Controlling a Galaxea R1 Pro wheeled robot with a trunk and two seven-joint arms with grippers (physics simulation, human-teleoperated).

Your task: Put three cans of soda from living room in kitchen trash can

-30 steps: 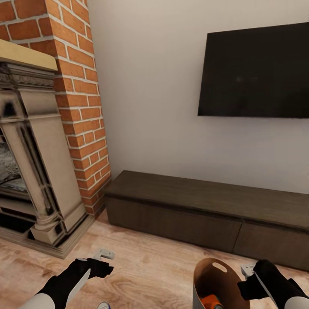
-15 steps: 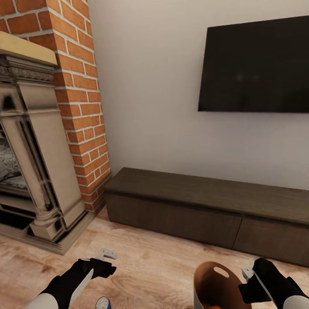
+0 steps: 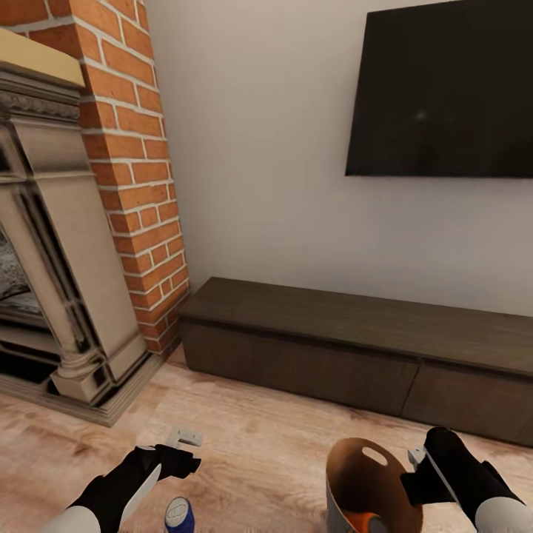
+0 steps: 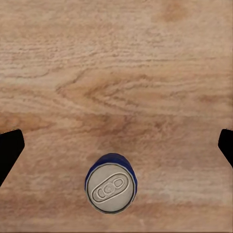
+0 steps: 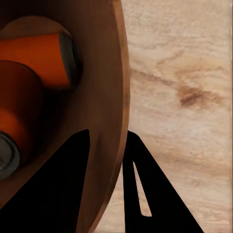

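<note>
A blue can of soda (image 4: pixel 111 188) stands upright on the wood floor, silver top facing my left wrist camera. My left gripper (image 4: pixel 116 148) hangs above the floor, open wide, with dark fingertips (image 4: pixel 9 151) at both edges and the can just off its middle. From the head the blue can (image 3: pixel 178 515) sits just below the left gripper (image 3: pixel 183 448). My right gripper (image 5: pixel 109 133) is shut on the wall of the trash can (image 5: pixel 104 87), one finger inside and one outside. Two orange cans (image 5: pixel 36 60) lie in its brown inside. The trash can (image 3: pixel 354 474) hangs by my right gripper (image 3: pixel 416 471).
A long dark low cabinet (image 3: pixel 355 348) runs along the wall ahead, under a wall TV (image 3: pixel 444 92). The red brick fireplace (image 3: pixel 129 170) with its pale surround (image 3: pixel 59 244) stands to the left. Light wood floor (image 3: pixel 259 451) lies between me and the cabinet.
The whole head picture has shifted, so the camera has moved. The blue can has come further into view at the bottom edge. Both grippers keep their poses.
</note>
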